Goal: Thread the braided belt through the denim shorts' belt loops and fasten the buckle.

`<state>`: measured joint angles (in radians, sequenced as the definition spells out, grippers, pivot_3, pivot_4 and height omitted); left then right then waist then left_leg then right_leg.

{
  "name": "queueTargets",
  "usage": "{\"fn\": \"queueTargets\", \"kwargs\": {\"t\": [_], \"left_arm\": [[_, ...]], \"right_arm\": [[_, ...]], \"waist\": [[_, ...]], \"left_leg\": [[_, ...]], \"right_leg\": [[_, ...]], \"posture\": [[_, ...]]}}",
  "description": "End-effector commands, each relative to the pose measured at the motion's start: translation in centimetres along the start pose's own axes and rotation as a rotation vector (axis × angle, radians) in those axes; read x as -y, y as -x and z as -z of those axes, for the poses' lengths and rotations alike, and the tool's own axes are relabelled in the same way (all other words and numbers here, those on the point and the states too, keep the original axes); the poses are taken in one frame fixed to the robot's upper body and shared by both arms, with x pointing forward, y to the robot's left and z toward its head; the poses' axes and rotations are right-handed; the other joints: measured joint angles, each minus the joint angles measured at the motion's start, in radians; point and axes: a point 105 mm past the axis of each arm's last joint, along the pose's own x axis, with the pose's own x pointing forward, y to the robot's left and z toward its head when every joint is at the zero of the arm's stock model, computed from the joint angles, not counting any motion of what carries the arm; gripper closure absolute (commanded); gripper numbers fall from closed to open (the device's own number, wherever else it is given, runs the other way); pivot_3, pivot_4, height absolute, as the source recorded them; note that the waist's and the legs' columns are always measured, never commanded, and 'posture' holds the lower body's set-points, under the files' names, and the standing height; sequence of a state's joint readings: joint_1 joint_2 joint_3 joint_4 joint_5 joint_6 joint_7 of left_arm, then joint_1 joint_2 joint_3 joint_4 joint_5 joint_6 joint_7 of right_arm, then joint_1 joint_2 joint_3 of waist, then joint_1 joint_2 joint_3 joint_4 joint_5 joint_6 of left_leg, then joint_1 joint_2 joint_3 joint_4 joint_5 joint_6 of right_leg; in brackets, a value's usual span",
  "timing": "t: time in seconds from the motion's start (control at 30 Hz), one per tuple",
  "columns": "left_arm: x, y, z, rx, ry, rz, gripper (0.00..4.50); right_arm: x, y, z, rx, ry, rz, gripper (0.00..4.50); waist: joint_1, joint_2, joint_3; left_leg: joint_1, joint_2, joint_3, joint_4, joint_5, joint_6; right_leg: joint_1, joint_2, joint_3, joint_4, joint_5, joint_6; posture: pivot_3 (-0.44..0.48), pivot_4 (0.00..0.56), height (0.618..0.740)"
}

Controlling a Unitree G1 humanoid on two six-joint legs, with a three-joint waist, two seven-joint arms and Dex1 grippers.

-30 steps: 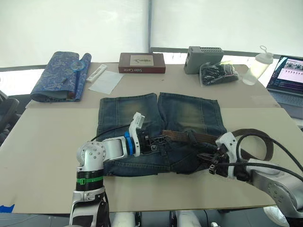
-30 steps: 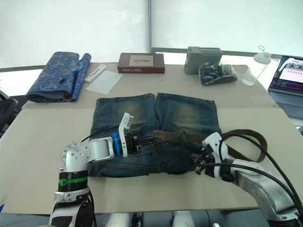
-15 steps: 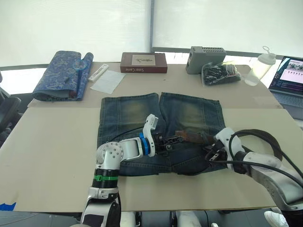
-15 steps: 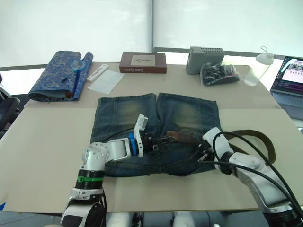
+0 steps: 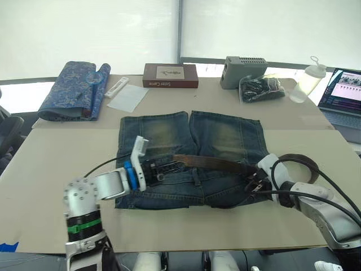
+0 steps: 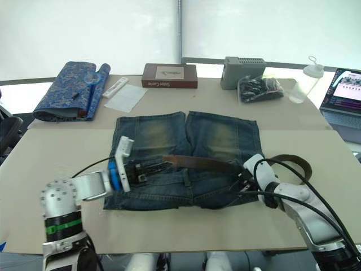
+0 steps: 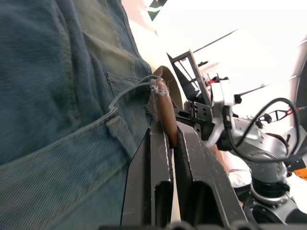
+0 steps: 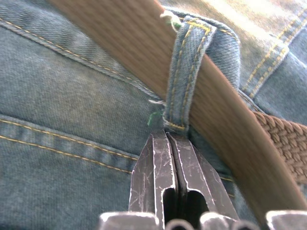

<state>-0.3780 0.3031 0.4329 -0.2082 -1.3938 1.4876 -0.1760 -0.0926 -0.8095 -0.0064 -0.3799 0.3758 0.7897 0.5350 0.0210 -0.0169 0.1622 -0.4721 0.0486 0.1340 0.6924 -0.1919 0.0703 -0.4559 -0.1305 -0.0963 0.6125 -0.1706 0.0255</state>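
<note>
The denim shorts (image 5: pixel 220 132) lie flat mid-table, waistband toward me. The braided belt (image 5: pixel 208 162) lies along the waistband. My left gripper (image 5: pixel 164 166) is shut on its smooth brown tip (image 7: pixel 163 108) over the shorts' left half. From there the leather strip runs right, under a belt loop (image 8: pixel 184 72), and turns braided (image 8: pixel 288 139). The rest of the belt curls on the table at the right (image 5: pixel 316 166). My right gripper (image 5: pixel 252 184) is shut, its tips (image 8: pixel 166 136) against that loop's lower stitching. The buckle is hidden.
Along the far edge sit a blue patterned folded cloth (image 5: pixel 70 90), a white paper (image 5: pixel 127 97), a brown box (image 5: pixel 169 75), a grey box (image 5: pixel 242 70), a black bag (image 5: pixel 259 87) and a bottle (image 5: pixel 304 82). A laptop (image 5: pixel 341 90) stands at the far right.
My left gripper has drawn the belt tip leftward across the waistband, so more leather strip now shows. The right gripper stays at the loop.
</note>
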Motion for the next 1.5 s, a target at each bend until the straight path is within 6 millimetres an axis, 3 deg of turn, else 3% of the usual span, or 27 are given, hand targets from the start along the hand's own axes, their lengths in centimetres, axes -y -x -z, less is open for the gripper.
{"fn": "queueTargets", "kwargs": {"t": [0.03,0.2,0.27,0.37,0.53,0.63,0.83,1.03,1.33,1.5], "left_arm": [[1.6,2.2,-0.3,0.027,0.002,0.064,4.5],[1.1,5.2,0.3,0.027,0.078,0.013,4.5],[1.3,5.5,0.4,0.017,0.088,0.014,4.5],[1.9,4.7,0.6,0.007,0.1,0.056,4.5],[2.9,1.6,0.4,0.036,0.154,0.162,4.5],[3.4,-0.3,0.3,0.035,0.18,0.219,4.5],[3.9,-2.5,0.7,0.0,0.202,0.27,4.5],[3.9,-2.8,1.1,-0.023,0.209,0.277,4.5],[3.6,-2.5,1.0,-0.024,0.205,0.259,4.5],[3.6,-2.6,1.2,-0.029,0.201,0.253,4.5]], "right_arm": [[0.8,0.3,1.1,-0.045,-0.021,0.026,4.48],[1.1,0.4,1.2,-0.053,-0.017,0.019,4.48],[1.0,0.6,0.8,-0.026,-0.013,-0.005,4.48],[-1.0,1.4,-0.8,0.057,-0.148,-0.172,4.48],[-5.4,4.5,-4.3,0.226,-0.332,-0.491,2.89],[-7.3,4.4,-5.0,0.269,-0.437,-0.55,1.84],[-8.3,2.5,-6.7,0.401,-0.706,-0.52,1.84],[-7.6,3.2,-9.2,0.568,-0.911,-0.539,1.84],[-8.0,4.9,-10.4,0.603,-0.929,-0.639,1.84],[-7.8,4.7,-10.8,0.612,-0.936,-0.63,1.84]], "waist": [[0.0,0.0,0.0],[-0.001,0.0,0.0],[0.002,0.0,0.0],[0.011,0.0,0.0],[0.02,0.0,0.0],[0.019,-0.001,0.0],[0.011,-0.001,-0.001],[0.004,-0.001,0.0],[-0.005,-0.001,0.0],[-0.006,-0.001,0.0]], "left_leg": [[0.0,0.0,0.0,0.0,0.0,0.0],[0.0,0.0,0.0,-0.001,0.0,-0.001],[0.0,0.0,0.001,-0.001,0.0,-0.001],[0.0,0.0,0.001,-0.002,-0.001,-0.001],[0.0,0.0,0.003,-0.006,0.0,-0.001],[0.0,0.0,0.003,-0.007,0.0,-0.001],[0.0,0.0,0.005,-0.008,0.0,-0.002],[0.0,0.0,0.004,-0.008,0.0,-0.002],[0.0,0.0,0.004,-0.009,0.0,-0.002],[0.0,0.0,0.004,-0.009,0.0,-0.002]], "right_leg": [[0.0,0.0,0.0,0.0,0.0,0.0],[-0.001,-0.001,0.0,-0.001,0.0,0.0],[-0.001,-0.002,0.0,-0.001,0.0,0.0],[-0.002,-0.002,0.0,-0.002,0.0,0.0],[-0.003,-0.003,0.002,-0.003,0.0,-0.001],[-0.001,-0.002,0.002,-0.003,0.0,-0.001],[-0.001,-0.002,0.003,-0.002,0.001,-0.002],[-0.001,-0.001,0.002,-0.003,0.001,-0.002],[-0.001,-0.001,0.002,-0.003,0.001,-0.002],[-0.001,-0.001,0.002,-0.004,0.001,-0.002]], "posture": [[0.0,0.15,0.709],[0.0,0.15,0.709],[0.0,0.15,0.709],[0.0,0.15,0.709],[0.0,0.15,0.709],[0.0,0.15,0.709],[0.0,0.15,0.709],[0.0,0.15,0.709],[0.0,0.15,0.709],[0.0,0.15,0.709]]}}
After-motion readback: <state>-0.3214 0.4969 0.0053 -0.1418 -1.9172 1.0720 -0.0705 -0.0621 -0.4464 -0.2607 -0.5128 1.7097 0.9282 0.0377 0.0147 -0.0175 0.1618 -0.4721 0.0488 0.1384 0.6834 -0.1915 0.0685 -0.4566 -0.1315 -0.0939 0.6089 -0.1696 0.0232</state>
